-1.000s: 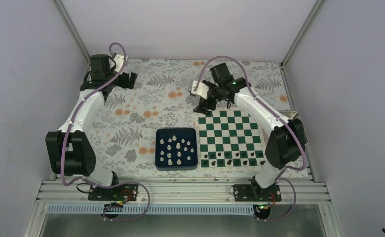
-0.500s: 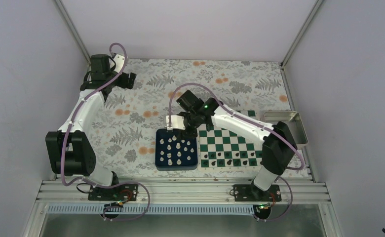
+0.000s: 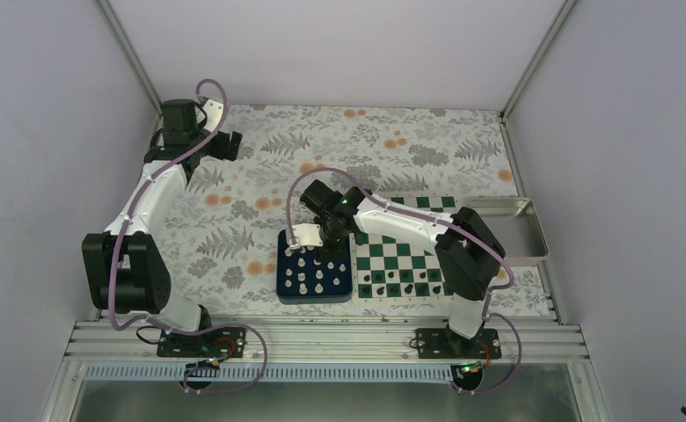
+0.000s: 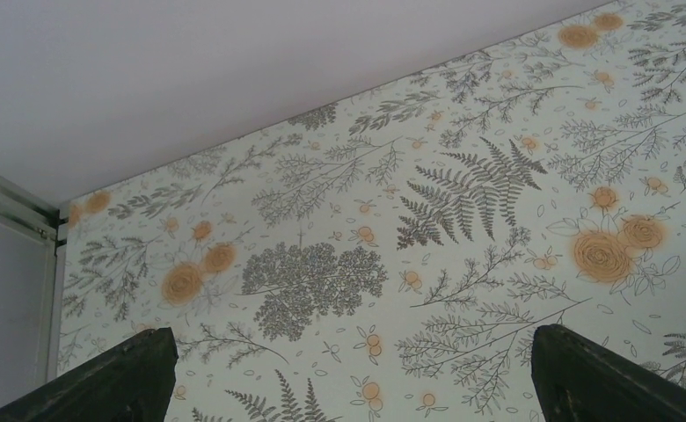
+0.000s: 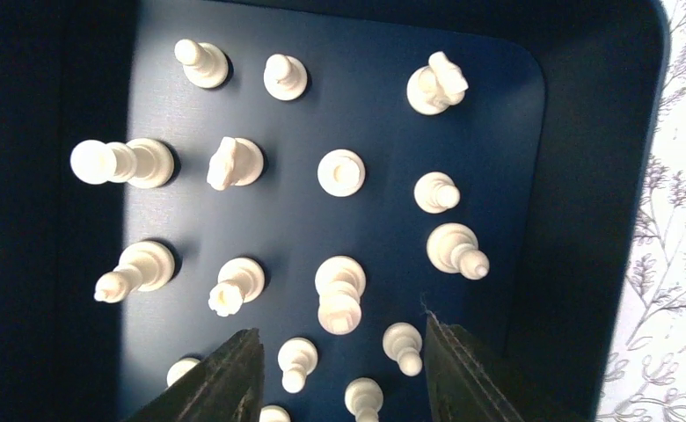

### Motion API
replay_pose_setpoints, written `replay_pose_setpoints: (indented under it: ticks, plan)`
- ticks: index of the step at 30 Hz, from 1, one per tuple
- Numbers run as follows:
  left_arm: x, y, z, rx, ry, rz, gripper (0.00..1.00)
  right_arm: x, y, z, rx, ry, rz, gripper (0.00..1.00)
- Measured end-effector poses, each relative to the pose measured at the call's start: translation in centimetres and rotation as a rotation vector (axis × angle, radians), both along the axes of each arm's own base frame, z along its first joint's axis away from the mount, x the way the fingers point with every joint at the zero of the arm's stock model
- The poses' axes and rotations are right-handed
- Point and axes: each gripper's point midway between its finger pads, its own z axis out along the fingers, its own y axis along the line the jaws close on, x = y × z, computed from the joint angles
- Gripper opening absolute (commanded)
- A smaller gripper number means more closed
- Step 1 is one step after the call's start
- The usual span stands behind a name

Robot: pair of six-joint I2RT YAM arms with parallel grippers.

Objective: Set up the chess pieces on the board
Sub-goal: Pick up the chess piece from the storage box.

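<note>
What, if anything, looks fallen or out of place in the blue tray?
Nothing stands out. The white chess pieces all stand upright inside the dark blue tray; the right pincer hangs open above them.

Pale chess pieces point(image 5: 340, 172) in blue tray point(image 5: 577, 158) beneath spread tool point(image 5: 340, 327)

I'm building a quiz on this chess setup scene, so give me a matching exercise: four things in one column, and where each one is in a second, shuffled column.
Column A
1. white chess pieces
2. black pieces
3. left gripper
4. metal tray

Column B
a. on the near rows of the board
b. over bare floral cloth at the far left
c. inside the dark blue tray
d. beside the board's right edge

Pairs: 1-c, 2-a, 3-b, 4-d
</note>
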Motion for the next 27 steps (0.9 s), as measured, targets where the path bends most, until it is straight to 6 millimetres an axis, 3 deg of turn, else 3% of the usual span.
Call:
replay_pose_setpoints:
  ticks: [11,15,27]
  plan:
    - [0.0,0.0,-0.1,0.007,-0.004,-0.004,1.00,-0.4,0.1,-2.2,-0.044,0.028,0.008,0.40]
    - [0.0,0.0,0.0,0.012,-0.006,-0.008,1.00,-0.3,0.3,-2.4,-0.041,0.023,0.006,0.32]
    - [0.1,0.0,0.0,0.014,-0.009,-0.012,1.00,-0.1,0.3,-2.8,-0.049,0.019,-0.001,0.26]
